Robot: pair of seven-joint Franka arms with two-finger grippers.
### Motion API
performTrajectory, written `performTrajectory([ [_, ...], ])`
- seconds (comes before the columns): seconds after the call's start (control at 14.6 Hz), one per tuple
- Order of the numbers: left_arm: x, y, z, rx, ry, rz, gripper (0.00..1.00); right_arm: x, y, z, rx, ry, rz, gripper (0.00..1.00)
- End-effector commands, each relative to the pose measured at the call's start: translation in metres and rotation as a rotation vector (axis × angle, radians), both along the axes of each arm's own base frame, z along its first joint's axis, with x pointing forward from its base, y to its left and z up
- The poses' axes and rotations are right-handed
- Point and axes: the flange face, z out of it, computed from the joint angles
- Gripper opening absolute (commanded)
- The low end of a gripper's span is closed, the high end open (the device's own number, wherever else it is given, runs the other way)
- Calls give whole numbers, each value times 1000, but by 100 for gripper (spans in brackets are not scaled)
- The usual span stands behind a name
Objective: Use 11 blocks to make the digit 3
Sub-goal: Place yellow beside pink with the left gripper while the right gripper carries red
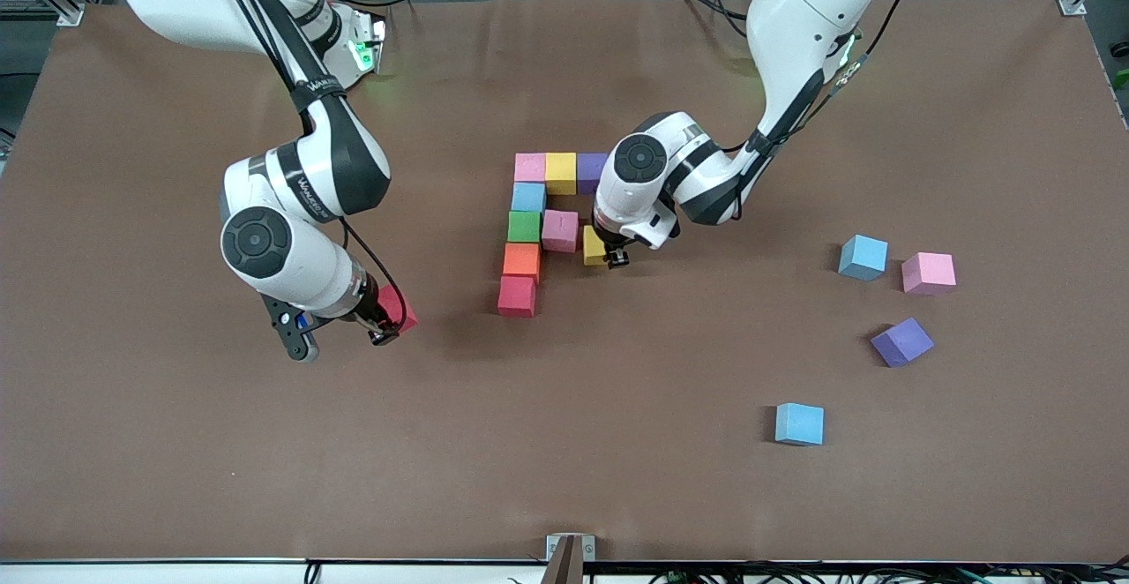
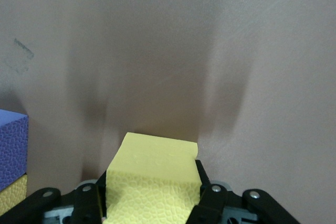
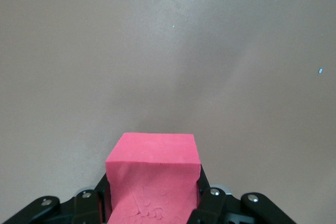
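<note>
Left tool (image 1: 615,258) half-hiding yellow block (image 1: 594,246), right tool (image 1: 381,330) half-hiding red block (image 1: 396,308)

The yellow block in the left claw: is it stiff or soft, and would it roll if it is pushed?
The yellow block probably gives a little: its pebbled, matte surface looks like foam. It is likely light for its size. The left claw is shut on its flat sides, and that rough texture should resist slipping. With flat faces, it would likely slide, not roll.

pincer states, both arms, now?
Left pincer: shut on yellow block, beside the pink block.
Right pincer: shut on red block, over bare table.
</note>
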Motion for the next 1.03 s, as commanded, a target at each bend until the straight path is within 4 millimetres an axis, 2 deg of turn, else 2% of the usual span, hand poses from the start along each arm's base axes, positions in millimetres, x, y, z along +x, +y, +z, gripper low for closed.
performTrajectory([
  [0.0,1,-7,-1,5,-17,6,23,-4,12,2,9,6,-12,0],
  [0.41,-12,-12,-6,18,-5,-17,23,-5,21,1,11,-1,-21,0],
  [0.96,-18,-11,-11,28,5,-22,25,-9,29,0,10,1,-33,0],
])
